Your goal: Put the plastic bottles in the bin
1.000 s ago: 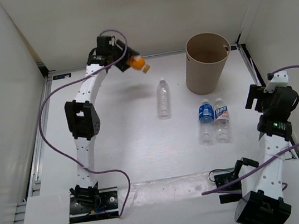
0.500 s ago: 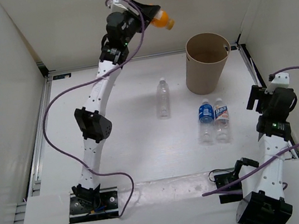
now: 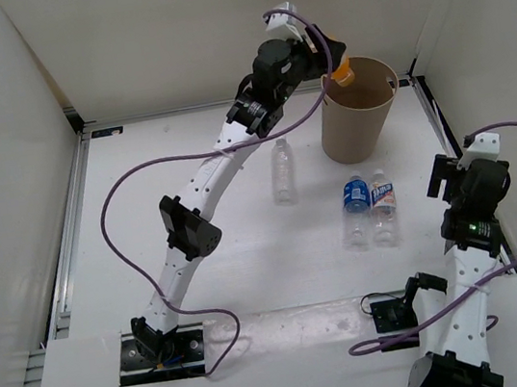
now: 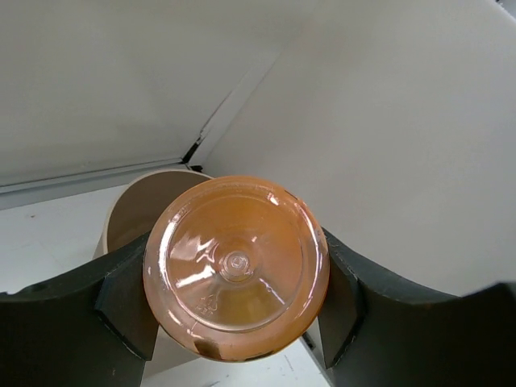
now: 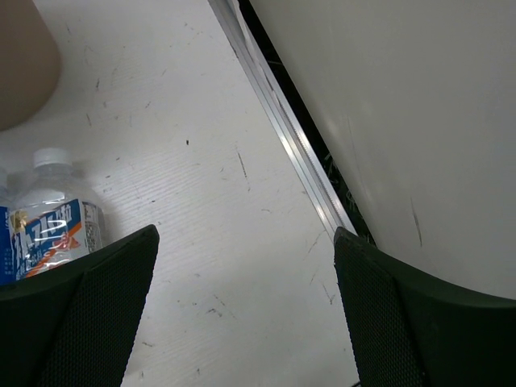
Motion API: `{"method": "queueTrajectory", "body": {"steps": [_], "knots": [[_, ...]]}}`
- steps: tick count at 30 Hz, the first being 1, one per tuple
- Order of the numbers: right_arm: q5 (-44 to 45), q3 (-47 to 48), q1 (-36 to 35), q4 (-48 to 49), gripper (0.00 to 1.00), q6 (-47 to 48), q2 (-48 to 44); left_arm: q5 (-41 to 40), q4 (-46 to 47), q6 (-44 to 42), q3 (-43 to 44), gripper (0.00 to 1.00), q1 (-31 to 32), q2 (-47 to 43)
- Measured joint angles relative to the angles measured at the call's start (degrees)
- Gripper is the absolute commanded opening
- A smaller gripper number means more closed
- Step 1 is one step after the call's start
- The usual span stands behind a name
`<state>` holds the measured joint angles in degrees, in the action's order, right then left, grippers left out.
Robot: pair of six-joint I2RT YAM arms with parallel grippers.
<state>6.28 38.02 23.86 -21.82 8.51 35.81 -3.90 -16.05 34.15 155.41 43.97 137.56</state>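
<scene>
**Orange bottle held over the bin's rim, three bottles lying on the bench**

Nearest the arm bases, the right tool [image 5: 246,318] hangs released, its jaws spread wide with nothing between them, well above bare bench [image 3: 269,260] at the right side. Just to its left, two bottles lie side by side and touching: the white-orange label bottle [image 3: 382,199] and the blue label bottle [image 3: 355,200], caps pointing away from the arms. Both look like thin, light plastic, smooth and round, so they would likely roll if nudged and dent under a hard squeeze. A hold across the labelled middle seems safest.

Farther back, toward the centre, the slim clear bottle [image 3: 281,171] lies alone, well apart from the pair. It looks empty and very light, and its narrow body calls for a close pinch at mid-length.

At the far end stands the bin [image 3: 358,130], tall and open-mouthed. The left tool [image 3: 331,58] is stretched out high beside it, clenched on the short orange bottle [image 4: 235,266] across its body. The bottle sits over the bin's left rim, not yet inside.
</scene>
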Motion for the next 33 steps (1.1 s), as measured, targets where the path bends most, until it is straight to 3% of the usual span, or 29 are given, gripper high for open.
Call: {"method": "queueTrajectory", "body": {"steps": [8, 16, 21, 23, 24, 27, 33], "knots": [[2.9, 0.0, -1.7, -2.5, 0.9, 0.7, -0.9, -3.4, -0.1, -6.0, 1.5, 0.43, 0.9, 2.9], [5.7, 0.1, -4.5, -4.0, 0.9, 1.2, -2.9, -6.4, 1.4, -7.6, 2.6, 0.45, 1.7, 8.5], [6.0, 0.1, -3.9, -4.5, 0.9, 1.2, -3.2, -6.4, 1.1, -7.8, 2.6, 0.51, 1.6, 9.8], [6.0, 0.2, -3.3, -4.9, 0.9, 1.2, -3.2, -6.4, 1.1, -7.9, 2.6, 0.57, 1.6, 9.8], [6.0, 0.2, -3.2, -4.9, 0.9, 1.1, -3.2, -6.3, 1.1, -8.0, 2.6, 0.72, 1.6, 9.8], [6.0, 0.3, -2.6, -5.1, 0.9, 1.1, -3.1, -6.0, 1.1, -8.2, 2.6, 0.93, 1.6, 9.8], [6.0, 0.6, -2.0, -5.0, 0.9, 1.1, -2.7, -6.0, 1.1, -8.7, 2.6, 0.99, 1.6, 9.8]]}}
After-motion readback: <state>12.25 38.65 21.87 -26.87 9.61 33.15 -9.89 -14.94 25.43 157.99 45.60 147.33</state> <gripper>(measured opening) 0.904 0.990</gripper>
